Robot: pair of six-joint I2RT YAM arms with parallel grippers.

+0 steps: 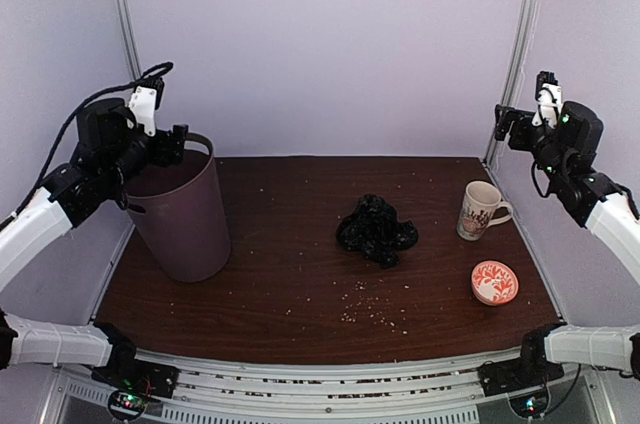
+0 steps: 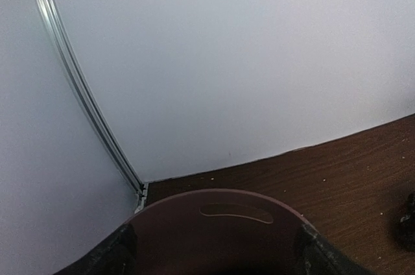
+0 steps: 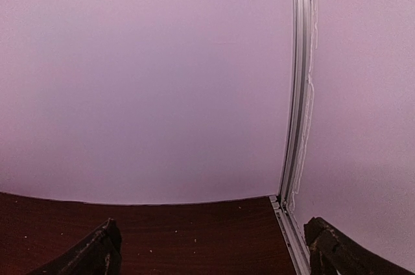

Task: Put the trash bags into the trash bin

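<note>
The mauve-brown trash bin point(image 1: 186, 216) stands upright at the table's left side. A crumpled black trash bag point(image 1: 376, 229) lies on the table's middle, apart from the bin. My left gripper point(image 1: 178, 144) hovers over the bin's near rim, open and empty. In the left wrist view the bin's point(image 2: 224, 226) far wall with its slot handle lies between the spread fingertips point(image 2: 111, 257), and the bag point(image 2: 406, 222) shows at the right edge. My right gripper point(image 1: 507, 124) is raised at the far right corner, open and empty. Its fingers point(image 3: 98, 253) frame bare table.
A patterned cream mug point(image 1: 482, 210) stands at the right. A small red-and-white dish point(image 1: 494, 282) lies in front of it. Crumbs point(image 1: 370, 310) are scattered on the brown table point(image 1: 290, 274). White walls and metal corner posts point(image 1: 524, 44) enclose the back and sides.
</note>
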